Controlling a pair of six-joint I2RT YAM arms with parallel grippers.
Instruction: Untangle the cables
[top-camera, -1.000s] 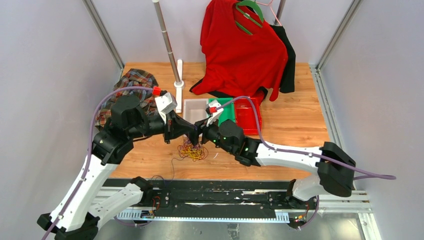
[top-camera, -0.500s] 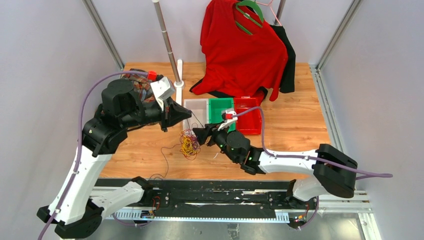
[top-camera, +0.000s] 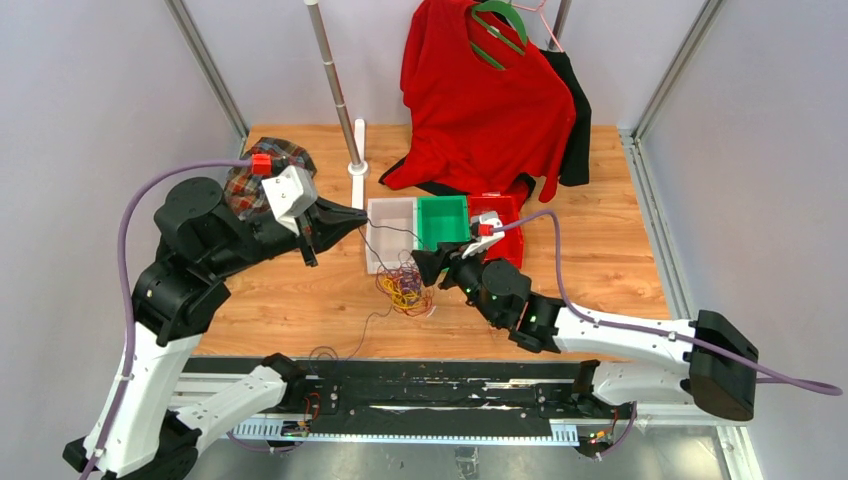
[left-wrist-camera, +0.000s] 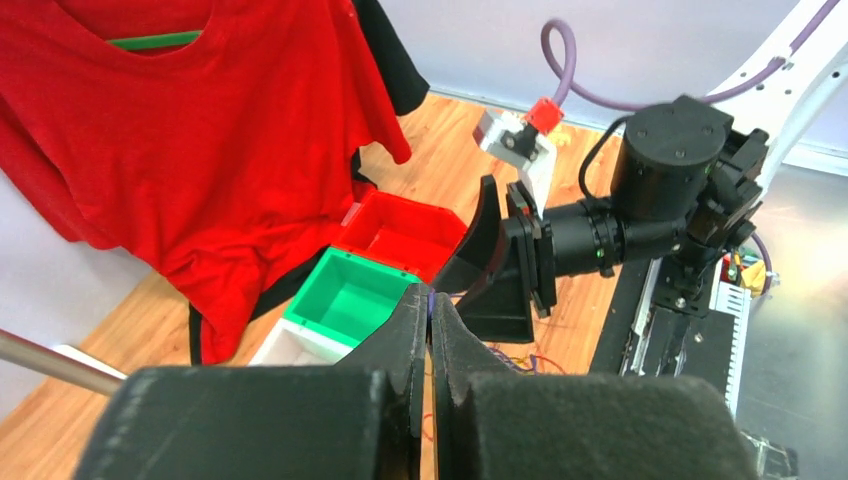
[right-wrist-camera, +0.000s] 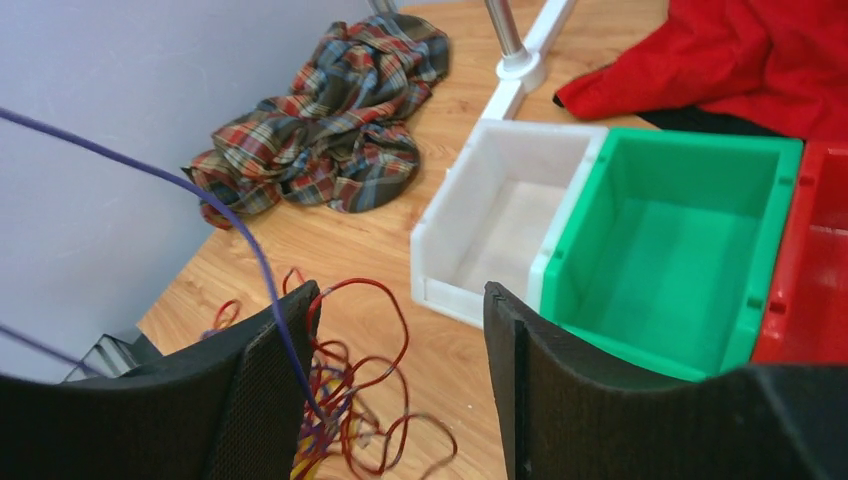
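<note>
A tangle of red, yellow and purple cables (top-camera: 404, 290) lies on the wooden table in front of the bins; it also shows in the right wrist view (right-wrist-camera: 340, 400). My left gripper (top-camera: 362, 213) is raised left of the white bin, shut on a thin purple cable (left-wrist-camera: 430, 300) that runs slack down to the tangle (right-wrist-camera: 240, 230). My right gripper (top-camera: 420, 265) is open just right of the tangle, its fingers (right-wrist-camera: 270, 390) apart and empty, with the purple cable passing its left finger.
White bin (top-camera: 388, 226), green bin (top-camera: 442, 221) and red bin (top-camera: 500, 228) stand in a row behind the tangle. A plaid cloth (top-camera: 262, 180) lies at the back left. A red shirt (top-camera: 480, 100) hangs on a rack (top-camera: 335, 85). A dark loose cable (top-camera: 345, 340) trails toward the front edge.
My left gripper has pulled up and left, lifting the purple cable. The tangle has slid right toward the bins. My right gripper has moved right and back.
</note>
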